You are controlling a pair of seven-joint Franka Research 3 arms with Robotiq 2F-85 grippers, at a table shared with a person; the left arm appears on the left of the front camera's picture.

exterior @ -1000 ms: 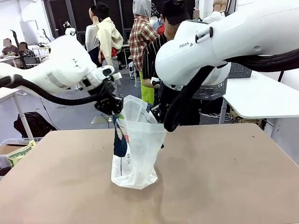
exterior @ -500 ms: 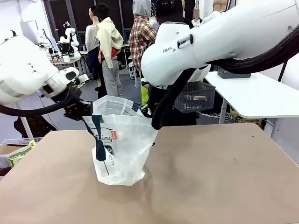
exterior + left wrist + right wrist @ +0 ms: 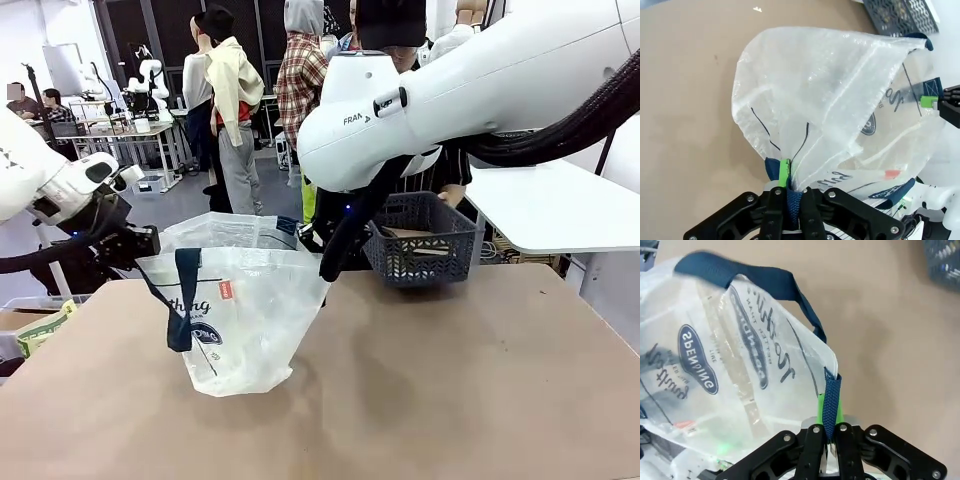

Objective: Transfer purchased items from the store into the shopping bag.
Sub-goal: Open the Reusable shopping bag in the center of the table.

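**Front view.**
- Bag (image 3: 240, 315): translucent with navy print. It stands on the desk (image 3: 470, 390) left of centre, mouth stretched wide.
- Left fingers (image 3: 140, 243): closed on the bag's left rim. The navy handle (image 3: 183, 300) hangs in a loop just beside them.
- Right fingers (image 3: 312, 233): at the bag's right rim, partly hidden by the arm's cable, closed.
- Basket (image 3: 420, 240): dark mesh, at the desk's far edge, right of the bag and apart from it. A person (image 3: 440, 170) stands behind it.

**Left wrist view.**
- Left fingers (image 3: 782, 197): clamped on a navy strap at the rim. The bag (image 3: 830, 95) fans out beyond them.
- Right fingers (image 3: 947, 105): at the opposite rim.

**Right wrist view.**
- Right fingers (image 3: 816, 436): clamped on a navy strap (image 3: 831, 402) at the bag's (image 3: 730, 365) corner.
- Second handle: arches across the top.
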